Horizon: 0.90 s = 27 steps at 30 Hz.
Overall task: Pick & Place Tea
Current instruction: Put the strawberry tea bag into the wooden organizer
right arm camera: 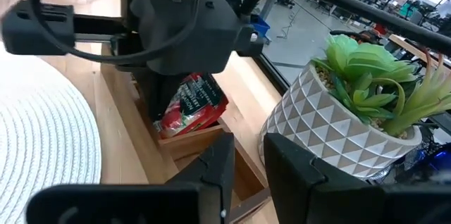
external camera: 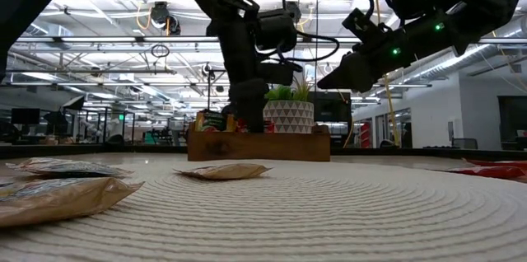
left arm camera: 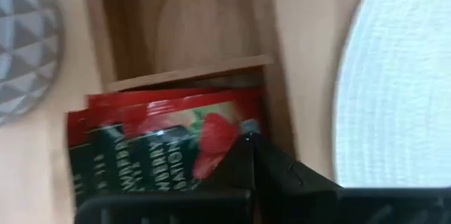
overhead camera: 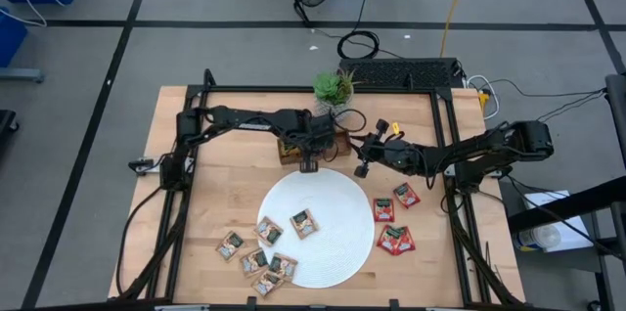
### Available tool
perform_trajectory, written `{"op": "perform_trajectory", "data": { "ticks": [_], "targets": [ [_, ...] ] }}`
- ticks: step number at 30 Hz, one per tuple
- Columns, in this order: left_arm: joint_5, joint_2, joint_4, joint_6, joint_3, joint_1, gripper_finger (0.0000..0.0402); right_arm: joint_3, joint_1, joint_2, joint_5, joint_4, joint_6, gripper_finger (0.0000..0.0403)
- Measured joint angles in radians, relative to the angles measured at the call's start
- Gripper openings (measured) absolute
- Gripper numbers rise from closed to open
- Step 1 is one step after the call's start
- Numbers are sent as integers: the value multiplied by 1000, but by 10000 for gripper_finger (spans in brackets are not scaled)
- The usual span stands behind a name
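Wooden table (overhead camera: pixel 215 203), six tan sachets (overhead camera: pixel 304 222), four red sachets (overhead camera: pixel 394 240)

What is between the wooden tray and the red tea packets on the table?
In the high view, the white round plate's upper edge and bare tabletop fill the stretch between the wooden tray and the red tea packets.

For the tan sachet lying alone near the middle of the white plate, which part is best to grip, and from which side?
Probably an edge of the tan sachet, approached from above. It lies flat on the plate, apart from the other sachets, so a pincer could likely close over one rim; its centre offers nothing to pinch.
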Motion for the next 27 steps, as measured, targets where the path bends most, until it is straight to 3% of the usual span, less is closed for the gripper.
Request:
{"op": "perform_trajectory", "data": {
  "ticks": [6, 15, 27],
  "targets": [
    [81, 0, -1, 0, -20, -1, 1, 0, 0, 0, 0, 0, 0, 66],
    [93, -4, 14, -47, -72, -1, 0, 0, 0, 0, 0, 0, 0, 66],
    [-51, -2, 83, -94, -77, -21, 2, 0, 0, 0, 0, 0, 0, 66]
  ]
}}
